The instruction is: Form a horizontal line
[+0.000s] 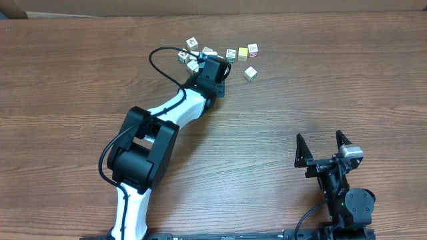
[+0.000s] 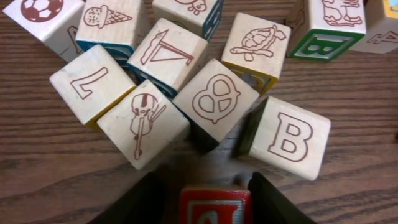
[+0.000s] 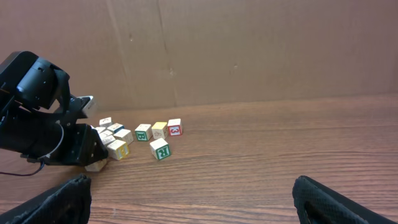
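Our left tool (image 2: 210, 186) is drawn narrow around a red-and-white cube (image 2: 214, 208). Its 2 dark fingers (image 2: 140, 202) stand against the cube's sides, low over the tabletop (image 2: 50, 174).

Just ahead lies an irregular bunch (image 1: 193, 55) of picture cubes. The B cube (image 2: 289, 137) and the pretzel cube (image 2: 214, 99) are nearest, close to the held cube but apart from it. The 7 cube (image 2: 90, 81) and the turtle cube (image 2: 258, 43) crowd behind them at odd angles.

From overhead, 3 cubes (image 1: 242, 53) sit nearly side by side to the right of the bunch, and a lone cube (image 1: 250, 73) lies below them. Our right tool (image 1: 319, 141) is spread wide and holds nothing, well apart near the front edge.

We judge that the step in hand is the pick of the first cube, and that no finished line lies on the tabletop yet. The next move calls for raising the held cube clear without nudging the B cube or the pretzel cube. It then needs setting down square on bare wood, where pale cubes can join it level.
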`<state>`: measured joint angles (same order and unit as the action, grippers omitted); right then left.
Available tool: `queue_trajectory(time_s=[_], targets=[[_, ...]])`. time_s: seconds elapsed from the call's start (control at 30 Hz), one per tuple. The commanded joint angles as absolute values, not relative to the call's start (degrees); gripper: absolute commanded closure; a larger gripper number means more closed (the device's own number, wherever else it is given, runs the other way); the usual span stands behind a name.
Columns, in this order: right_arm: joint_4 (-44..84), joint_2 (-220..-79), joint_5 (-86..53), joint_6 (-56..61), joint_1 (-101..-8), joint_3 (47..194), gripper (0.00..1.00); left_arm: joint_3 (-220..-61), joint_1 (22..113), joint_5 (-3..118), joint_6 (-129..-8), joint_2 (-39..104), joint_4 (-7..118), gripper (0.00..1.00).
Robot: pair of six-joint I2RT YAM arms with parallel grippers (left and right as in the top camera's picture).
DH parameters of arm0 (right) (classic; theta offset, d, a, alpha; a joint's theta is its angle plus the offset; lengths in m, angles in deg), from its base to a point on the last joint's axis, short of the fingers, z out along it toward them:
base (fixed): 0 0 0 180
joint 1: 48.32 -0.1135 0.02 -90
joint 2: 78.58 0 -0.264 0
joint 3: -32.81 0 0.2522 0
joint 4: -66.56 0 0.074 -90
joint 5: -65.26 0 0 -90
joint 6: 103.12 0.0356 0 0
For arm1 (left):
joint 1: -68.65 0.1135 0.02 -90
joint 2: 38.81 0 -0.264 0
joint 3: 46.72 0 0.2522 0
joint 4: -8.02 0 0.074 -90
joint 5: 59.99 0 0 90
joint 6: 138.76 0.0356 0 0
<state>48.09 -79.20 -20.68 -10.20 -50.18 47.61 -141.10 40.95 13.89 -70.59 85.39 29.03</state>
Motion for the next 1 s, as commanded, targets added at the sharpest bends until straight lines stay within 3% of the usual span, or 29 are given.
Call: queue_trajectory(time_s=[0.0, 0.97], targets=[[48.29, -78.76, -21.18, -10.59, -49.86, 47.02, 0.0, -141.76, 41.41, 13.08, -69.32, 83.3, 28.77, 0.64], [48.29, -78.76, -21.18, -10.59, -49.86, 47.02, 0.0, -141.76, 41.25, 13.06, -70.72, 77.53, 36.31, 0.7]])
